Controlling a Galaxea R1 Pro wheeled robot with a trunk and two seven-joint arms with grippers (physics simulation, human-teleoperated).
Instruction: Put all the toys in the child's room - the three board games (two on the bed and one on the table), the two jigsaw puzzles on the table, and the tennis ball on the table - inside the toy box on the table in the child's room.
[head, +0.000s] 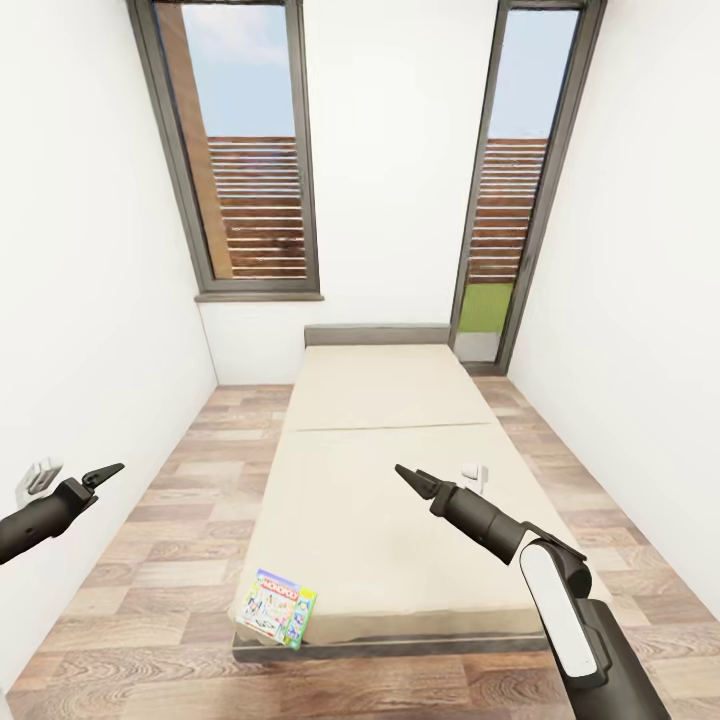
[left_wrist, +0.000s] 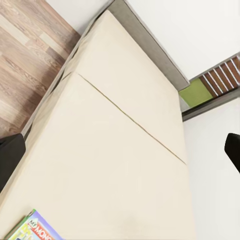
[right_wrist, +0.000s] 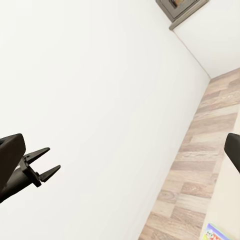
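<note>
Both grippers are empty right now. The left gripper (head: 108, 470), at the lower left of the head view, has its fingers spread wide open, holding nothing. The right gripper (head: 412, 477), just right of centre, looks about the same, fingertips far apart and nothing between them. In the right wrist view you can spot the left gripper (right_wrist: 46, 163) at the lower left with its two tips apart.

The Monopoly board game (head: 277, 608) lies flat at the bottom-left corner of the bed (head: 390, 460), hanging slightly over the foot edge. It also peeks in at the bottom left of the left wrist view (left_wrist: 32, 229).

If I were driving this, I'd go with the left arm since it's on that side: roll a bit closer, keep the fingers wide, and grab the overhanging edge instead of pressing down on the flat lid. A flat box on a mattress gives poor purchase from above, so that free edge is probably the best way in.
</note>
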